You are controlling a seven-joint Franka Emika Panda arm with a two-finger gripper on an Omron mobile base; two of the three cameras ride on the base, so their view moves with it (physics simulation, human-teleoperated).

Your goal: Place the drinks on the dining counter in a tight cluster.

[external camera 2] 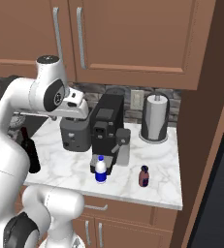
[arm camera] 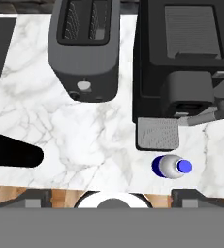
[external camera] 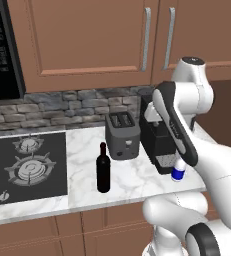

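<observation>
- I am looking down at a marble counter (external camera: 132, 177) that is carrying a stove, a toaster and a coffee machine, under brown wall cabinets (external camera 2: 133, 38).
- The tall black wine bottle (external camera: 103, 168) is standing upright near the front edge, between the stove (external camera: 24, 167) and the toaster (external camera: 122, 135), apart from both.
- In the hand view this wine bottle is showing as a dark shape lying toward the left edge.
- The small white bottle (external camera 2: 101, 170) with a blue label and blue cap is standing upright just in front of the coffee machine (external camera 2: 106, 128), close to its drip tray.
- In the left base view the white bottle is peeking out from behind my arm, low beside the coffee machine.
- The tiny reddish-brown bottle (external camera 2: 143, 176) is standing to the right of the white bottle, near it but not touching, toward the counter's front edge.
- A paper towel roll (external camera 2: 154, 117) on its holder is standing behind the brown bottle, close to the back wall.
- My gripper (arm camera: 112, 194) is hanging high above the counter and pointing down, and the white bottle is sitting a little to the right of its centre.
- Its fingers are standing wide apart and are holding nothing; I am seeing only their dark tips at the bottom corners, so their exact spread is hard to judge.
- All three drinks are standing on this stove counter, spread out in a loose row.
</observation>
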